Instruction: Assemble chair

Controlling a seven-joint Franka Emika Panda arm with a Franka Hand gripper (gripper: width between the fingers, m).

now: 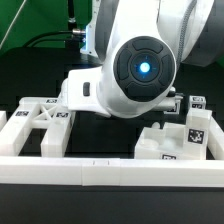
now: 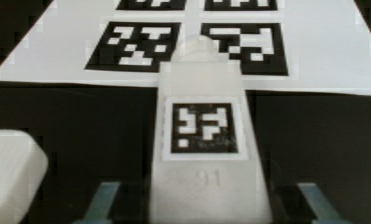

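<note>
In the wrist view a long white chair piece (image 2: 203, 110) with a square tag on its upper face lies on the dark table. Its narrow end reaches the marker board (image 2: 57, 45). My gripper (image 2: 212, 202) is open and straddles the piece's near end. Each of the fingers (image 2: 111, 200) stands off the piece's side with a dark gap between. In the exterior view the arm's body (image 1: 135, 70) hides the gripper and this piece. The X-braced frame (image 1: 40, 118) lies at the exterior view's left, and notched tagged blocks (image 1: 175, 140) sit at its right.
A low white border rail (image 1: 110, 172) runs along the front of the work area. Another white part (image 2: 11, 172) lies close beside the long piece, on one side of the gripper. Black table shows around the marker board.
</note>
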